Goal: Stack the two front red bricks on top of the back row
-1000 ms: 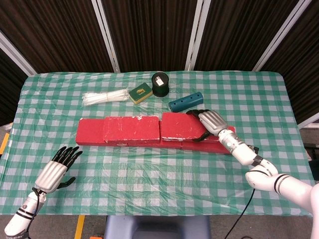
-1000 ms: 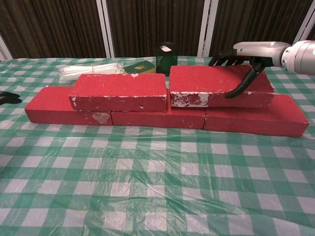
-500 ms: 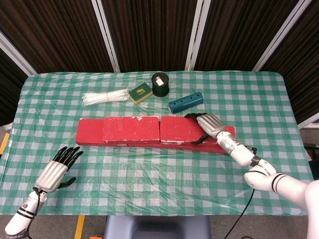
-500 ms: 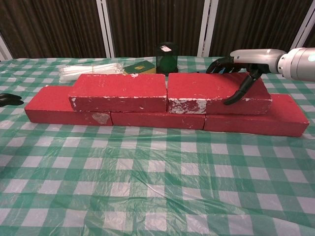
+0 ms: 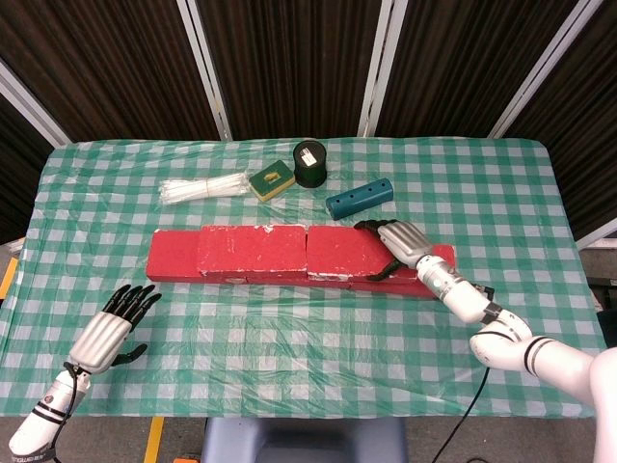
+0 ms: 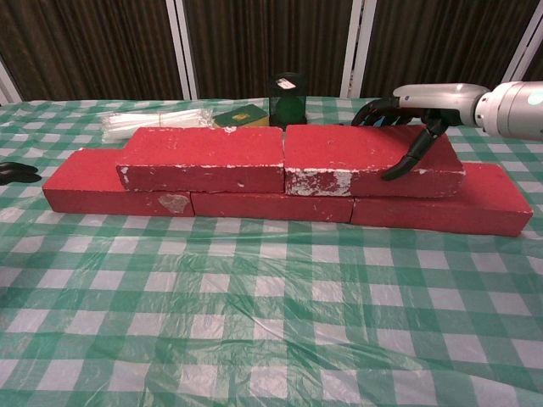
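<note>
A back row of red bricks [image 6: 271, 206] lies end to end across the table. Two more red bricks lie on top of it. The left upper brick [image 5: 253, 253] [image 6: 204, 158] lies free. The right upper brick [image 5: 345, 253] [image 6: 365, 157] butts against it, end to end. My right hand [image 5: 403, 246] [image 6: 420, 106] grips the right end of that brick, with fingers over its far edge and the thumb on its front face. My left hand [image 5: 111, 328] rests near the table's front left corner, fingers spread and holding nothing. Only its dark fingertips [image 6: 13, 172] show in the chest view.
Behind the bricks lie a bundle of white ties [image 5: 202, 189], a green and yellow sponge [image 5: 270, 180], a dark green can [image 5: 309, 164] and a teal bar with holes [image 5: 360, 198]. The checked tablecloth [image 5: 289, 328] stretches in front of the bricks.
My right hand has lowered the right upper brick flat and slid it left. The gap to the left upper brick has closed. The left hand has not moved.
</note>
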Controlling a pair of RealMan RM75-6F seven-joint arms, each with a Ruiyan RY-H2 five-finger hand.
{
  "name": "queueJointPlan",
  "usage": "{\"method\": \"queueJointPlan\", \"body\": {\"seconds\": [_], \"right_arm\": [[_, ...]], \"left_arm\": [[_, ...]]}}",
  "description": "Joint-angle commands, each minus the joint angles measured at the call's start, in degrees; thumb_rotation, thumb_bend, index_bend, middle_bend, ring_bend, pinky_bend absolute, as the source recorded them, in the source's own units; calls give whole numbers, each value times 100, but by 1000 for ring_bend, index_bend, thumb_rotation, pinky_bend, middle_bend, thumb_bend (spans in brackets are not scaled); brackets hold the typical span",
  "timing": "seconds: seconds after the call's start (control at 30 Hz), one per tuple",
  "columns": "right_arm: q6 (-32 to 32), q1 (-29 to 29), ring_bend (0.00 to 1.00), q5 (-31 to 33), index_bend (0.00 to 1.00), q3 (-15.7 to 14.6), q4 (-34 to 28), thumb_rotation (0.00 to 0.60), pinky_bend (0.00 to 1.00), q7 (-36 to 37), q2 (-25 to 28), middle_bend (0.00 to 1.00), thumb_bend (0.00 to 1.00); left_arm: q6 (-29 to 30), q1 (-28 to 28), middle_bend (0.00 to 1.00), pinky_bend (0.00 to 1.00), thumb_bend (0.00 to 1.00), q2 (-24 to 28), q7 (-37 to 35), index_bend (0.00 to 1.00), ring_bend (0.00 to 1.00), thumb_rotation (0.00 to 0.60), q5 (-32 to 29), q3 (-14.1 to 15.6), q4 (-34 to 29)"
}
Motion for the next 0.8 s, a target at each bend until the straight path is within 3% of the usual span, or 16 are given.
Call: {"method": "queueJointPlan", "body": {"seconds": [0.03,0.5,0.63,0.8], "right_arm": [[-10,7,465,27,364,-2,-26,600,556,-18,-7,558,122],[-65,30,459,106,348,-40,-80,600,542,21,-11,558,122],[-133,57,409,139,268,-54,-89,600,495,-33,0,533,122],[-137,48,297,245,88,-28,-86,600,435,-123,6,371,122]], "left_arm": [[6,1,0,0,274,3,-1,0,0,600,8,1,-4],[35,7,0,0,274,22,-21,0,0,600,40,-1,-20],[25,5,0,0,273,20,-19,0,0,600,37,-4,-19],[6,-1,0,0,271,19,-32,0,0,600,30,-8,-15]]}}
